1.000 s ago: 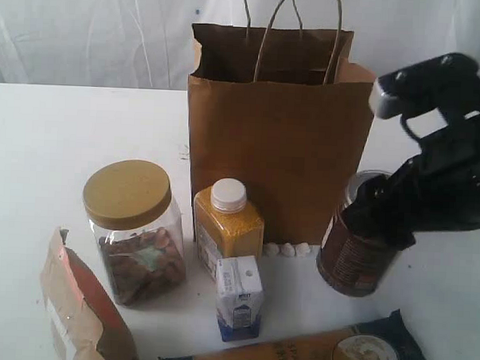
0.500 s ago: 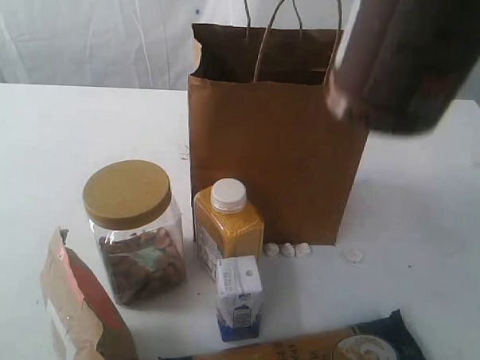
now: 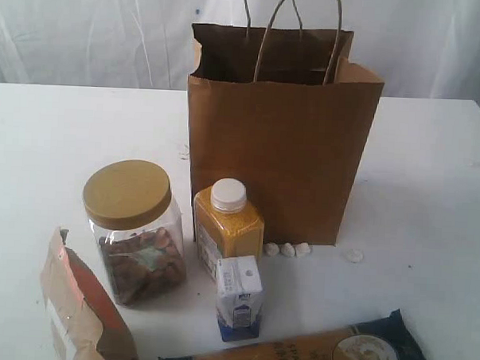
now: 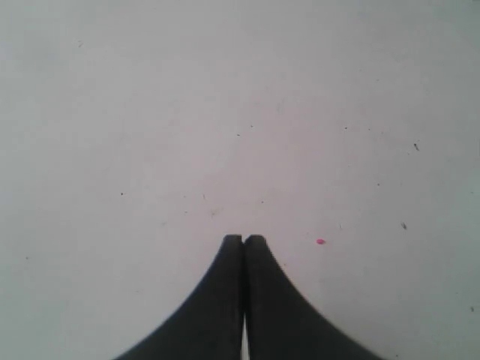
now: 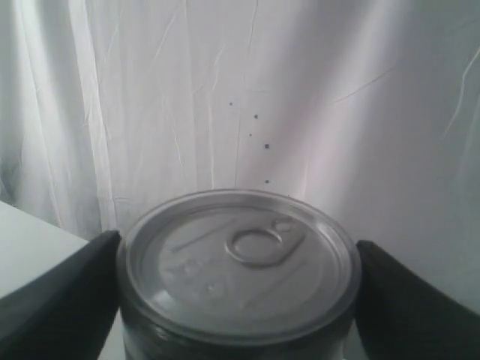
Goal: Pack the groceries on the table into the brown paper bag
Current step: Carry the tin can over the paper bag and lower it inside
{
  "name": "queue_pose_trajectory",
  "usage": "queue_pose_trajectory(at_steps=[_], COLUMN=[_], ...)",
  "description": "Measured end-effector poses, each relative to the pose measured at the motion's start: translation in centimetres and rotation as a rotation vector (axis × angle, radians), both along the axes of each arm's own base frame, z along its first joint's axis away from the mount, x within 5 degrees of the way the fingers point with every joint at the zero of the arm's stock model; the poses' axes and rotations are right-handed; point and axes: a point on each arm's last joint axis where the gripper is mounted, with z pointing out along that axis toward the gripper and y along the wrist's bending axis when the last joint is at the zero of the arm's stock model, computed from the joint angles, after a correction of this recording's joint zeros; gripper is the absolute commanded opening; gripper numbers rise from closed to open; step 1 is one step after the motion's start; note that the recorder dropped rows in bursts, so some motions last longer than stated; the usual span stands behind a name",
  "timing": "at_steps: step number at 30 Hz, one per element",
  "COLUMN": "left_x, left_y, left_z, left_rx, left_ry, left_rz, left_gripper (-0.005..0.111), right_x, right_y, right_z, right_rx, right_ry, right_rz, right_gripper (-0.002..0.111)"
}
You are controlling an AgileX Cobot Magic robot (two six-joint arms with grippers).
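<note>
Right claw: the right gripper (image 5: 238, 289) is clamped on the ring-pull can (image 5: 240, 255), one dark finger pressing each side of it
Can: off the table – its silver lid faces the wrist camera, with only white curtain (image 5: 150, 90) behind
Can's long axis: probably at a slant to the claw's reach, since the lid shows as a flattened oval
Left claw: the left gripper (image 4: 244, 241) has its tips pressed together on nothing, over bare white tabletop
Brown paper bag (image 3: 277, 150): upright at upper centre of the exterior frame, mouth open upward, handles standing
Deciding relation: the can must end up above that mouth; the right arm holds it, so the move is its own
Hidden: neither arm shows in the exterior frame – which way the bag lies from the can cannot be told
Waiting on the table (image 3: 58, 140): tan-lidded jar (image 3: 134, 231), yellow bottle (image 3: 226, 227) and small carton (image 3: 239, 295), lower centre
Cut off: orange-brown pouch (image 3: 79, 316) at lower left, dark-blue packet (image 3: 312, 350) along the bottom edge
Bag interior: too dark to say what is inside
</note>
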Motion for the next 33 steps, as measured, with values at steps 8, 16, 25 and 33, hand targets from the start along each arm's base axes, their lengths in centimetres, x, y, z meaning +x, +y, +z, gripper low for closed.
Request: queue_pose_trajectory(at_steps=[8,16,25,33], left_x=[0.0,0.0,0.0,0.0], left_y=[-0.1,-0.1,-0.1,-0.1], left_z=[0.0,0.0,0.0,0.0], left_rx=[0.0,0.0,0.0,0.0], left_ry=[0.0,0.0,0.0,0.0], left_rz=[-0.03,-0.031,-0.031,-0.031], left_gripper=[0.0,0.0,0.0,0.0], right_x=[4.4,5.9,6.9,5.8], right_y=[2.5,3.5,3.8,3.1], right_z=[-3.5,-5.2,-4.8,-2.8], right_rx=[0.012,0.028,0.086,0.127], right_ry=[0.119,0.191,0.095,-0.022], right_rz=[0.017,0.028,0.012,0.004], right_gripper=[0.045,0.045,0.045,0.045])
